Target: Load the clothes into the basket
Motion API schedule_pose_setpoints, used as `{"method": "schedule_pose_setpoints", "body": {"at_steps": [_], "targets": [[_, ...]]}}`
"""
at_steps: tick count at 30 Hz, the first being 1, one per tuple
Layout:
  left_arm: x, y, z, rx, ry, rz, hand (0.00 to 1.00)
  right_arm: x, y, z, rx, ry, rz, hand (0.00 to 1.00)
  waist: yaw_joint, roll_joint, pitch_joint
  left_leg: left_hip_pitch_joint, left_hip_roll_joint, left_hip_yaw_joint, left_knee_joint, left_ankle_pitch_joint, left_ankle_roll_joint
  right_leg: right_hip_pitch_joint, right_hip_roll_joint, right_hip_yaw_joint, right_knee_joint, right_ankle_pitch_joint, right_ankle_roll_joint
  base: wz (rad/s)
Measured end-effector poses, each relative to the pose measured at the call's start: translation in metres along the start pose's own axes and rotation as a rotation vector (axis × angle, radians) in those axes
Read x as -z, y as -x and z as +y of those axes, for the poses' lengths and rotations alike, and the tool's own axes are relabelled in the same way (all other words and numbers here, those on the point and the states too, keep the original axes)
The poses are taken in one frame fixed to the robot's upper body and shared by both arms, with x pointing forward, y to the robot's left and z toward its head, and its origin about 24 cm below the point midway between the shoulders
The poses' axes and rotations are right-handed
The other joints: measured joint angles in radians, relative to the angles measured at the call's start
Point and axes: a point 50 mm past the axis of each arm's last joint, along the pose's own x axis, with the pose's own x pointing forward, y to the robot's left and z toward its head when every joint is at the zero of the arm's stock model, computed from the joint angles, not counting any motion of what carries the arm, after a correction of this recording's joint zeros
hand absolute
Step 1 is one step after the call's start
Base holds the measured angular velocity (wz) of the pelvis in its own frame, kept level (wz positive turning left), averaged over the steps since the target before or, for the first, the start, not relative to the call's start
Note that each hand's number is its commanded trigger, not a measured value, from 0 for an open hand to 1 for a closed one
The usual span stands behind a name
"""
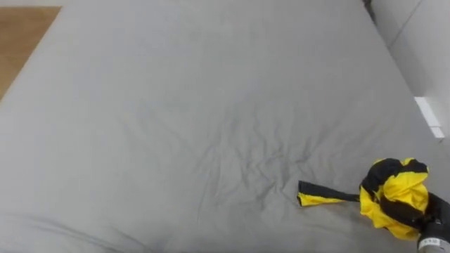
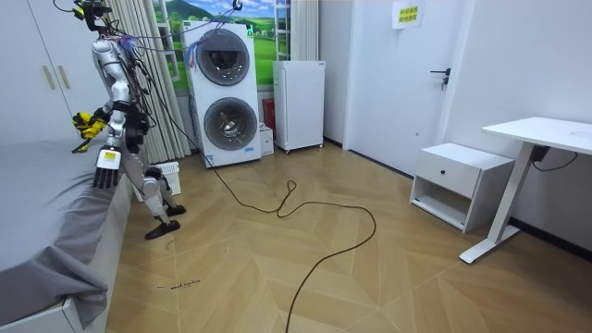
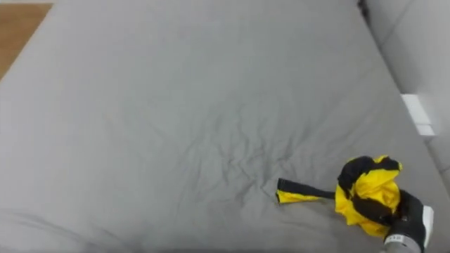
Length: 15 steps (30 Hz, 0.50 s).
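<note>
A bunched yellow and black garment [image 1: 394, 195] sits at the lower right of the grey bed [image 1: 197, 119], with one thin strap [image 1: 320, 197] trailing left onto the sheet. My right hand [image 1: 430, 223] comes in from the lower right corner, its fingers curled into the bundle. From the room view, I stand at the bed's side facing it, holding the garment [image 2: 88, 120] just above the mattress. My left hand [image 2: 107, 169] hangs at my side over the bed's edge [image 2: 83, 217] with its fingers straight and nothing in it.
Wooden floor [image 1: 21, 35] shows past the bed's far left corner, and a white wall [image 1: 422, 49] runs along its right side. Behind me stand a stacked washer and dryer [image 2: 222, 92], a white cabinet [image 2: 299, 104], a nightstand [image 2: 460, 183] and a desk [image 2: 541, 139].
</note>
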Motion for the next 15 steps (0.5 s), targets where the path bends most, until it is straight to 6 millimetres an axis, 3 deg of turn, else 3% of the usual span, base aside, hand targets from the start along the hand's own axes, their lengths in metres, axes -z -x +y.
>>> {"method": "schedule_pose_setpoints", "body": {"at_steps": [3,11,15], "targets": [[0.012,0.003,0.004,-0.028,-0.007,0.043,0.0,-0.001,0.002,-0.002,0.011,-0.001,-0.011,1.0,-0.023,0.003,-0.0012,0.019,0.011,0.026,-0.001,-0.008,-0.007,-0.001,0.012,0.047,-0.001,0.013,-0.002,-0.46],[0.022,0.005,0.007,-0.043,-0.011,0.098,0.0,0.002,0.004,-0.016,0.078,-0.04,-0.001,1.0,-0.045,0.015,0.0114,0.025,0.025,0.076,-0.003,-0.019,-0.011,-0.02,0.027,0.104,0.0,0.016,-0.003,-0.22],[0.024,0.005,0.008,-0.051,-0.019,0.116,0.0,0.008,0.007,-0.021,0.091,-0.033,0.015,1.0,-0.053,0.028,0.0063,0.025,0.031,0.083,-0.003,-0.022,-0.016,-0.03,0.035,0.124,0.006,0.021,-0.007,-0.14]]}}
